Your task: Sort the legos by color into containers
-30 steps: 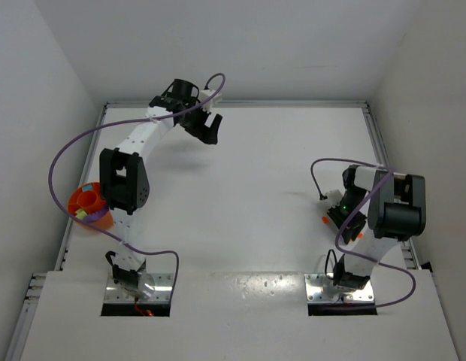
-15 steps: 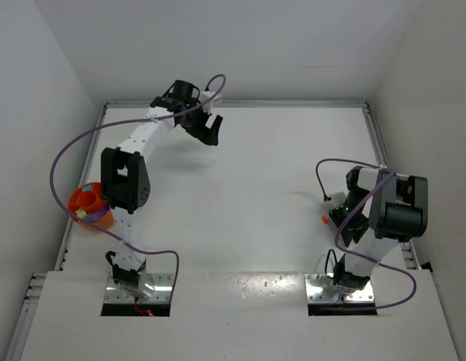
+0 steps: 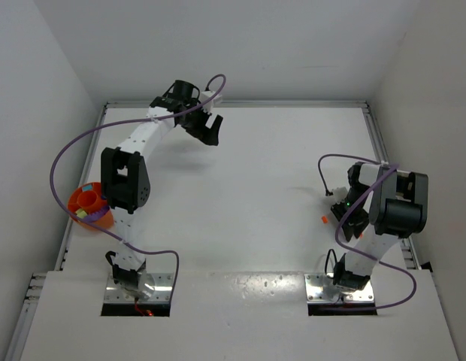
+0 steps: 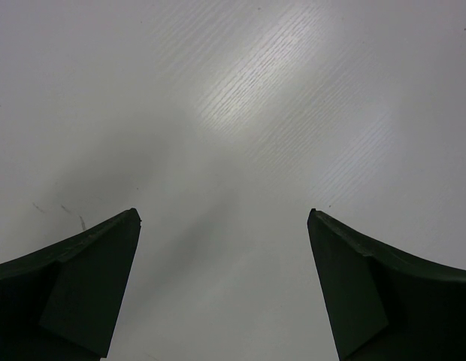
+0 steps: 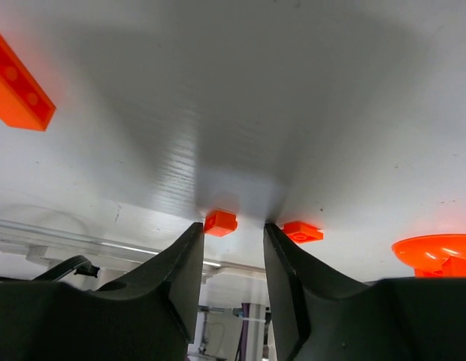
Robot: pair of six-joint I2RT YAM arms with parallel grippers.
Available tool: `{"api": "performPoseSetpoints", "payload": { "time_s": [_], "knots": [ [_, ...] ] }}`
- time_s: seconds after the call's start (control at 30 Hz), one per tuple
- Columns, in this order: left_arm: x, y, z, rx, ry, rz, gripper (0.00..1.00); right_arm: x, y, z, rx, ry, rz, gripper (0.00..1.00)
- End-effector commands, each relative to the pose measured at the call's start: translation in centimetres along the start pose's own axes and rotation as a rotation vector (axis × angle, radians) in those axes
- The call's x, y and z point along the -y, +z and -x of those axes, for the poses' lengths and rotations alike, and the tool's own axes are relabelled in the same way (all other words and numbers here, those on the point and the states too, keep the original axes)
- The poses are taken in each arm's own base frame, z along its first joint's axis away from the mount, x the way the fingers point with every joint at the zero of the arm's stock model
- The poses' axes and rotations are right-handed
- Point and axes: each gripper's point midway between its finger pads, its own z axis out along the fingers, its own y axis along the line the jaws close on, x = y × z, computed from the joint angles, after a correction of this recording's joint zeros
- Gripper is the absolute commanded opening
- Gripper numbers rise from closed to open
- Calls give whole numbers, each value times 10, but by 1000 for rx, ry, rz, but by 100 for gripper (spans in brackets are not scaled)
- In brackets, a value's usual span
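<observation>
Overhead, orange bowl (image 3: 72,201) at the left edge of the counter (image 3: 255,173), already holding a few purple and lime legos (image 3: 90,214); loose orange brick (image 3: 324,219) on the counter just beside the right end effector (image 3: 340,214); left end effector (image 3: 209,129) well apart from both, over the far left part of the counter. Left wrist: fingers (image 4: 83,286) spread wide, nothing between them, only bare counter below. Right wrist: jaws a narrow gap apart and gripping nothing, tips at a small orange brick (image 5: 220,222), a second orange brick (image 5: 302,232) just beside it, a long orange brick (image 5: 19,84) well apart; orange rounded rim (image 5: 436,252) at lower right, identity unclear. Judged partly done: some bricks binned, at least three orange ones left to collect.
</observation>
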Motion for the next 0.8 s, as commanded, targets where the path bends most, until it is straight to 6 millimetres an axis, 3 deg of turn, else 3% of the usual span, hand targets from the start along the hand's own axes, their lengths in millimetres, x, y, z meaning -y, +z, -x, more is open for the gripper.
{"api": "performPoseSetpoints", "payload": {
  "time_s": [0.0, 0.2, 0.37, 0.6, 0.77],
  "knots": [
    [-2, -6, 15, 51, 0, -6, 100, 14, -3, 26, 92, 13, -29, 38],
    [-2, -6, 15, 51, 0, -6, 100, 9, -1, 23, 82, 2, -11, 32],
    [-4, -2, 14, 51, 0, -6, 100, 2, 2, 16, 71, -7, -6, 21],
    [-1, -1, 17, 64, -5, -22, 100, -3, 2, 21, 89, -17, 18, 12],
    [6, -5, 16, 101, 1, -62, 100, -11, -18, 37, 156, -29, 86, 5]
  ]
}}
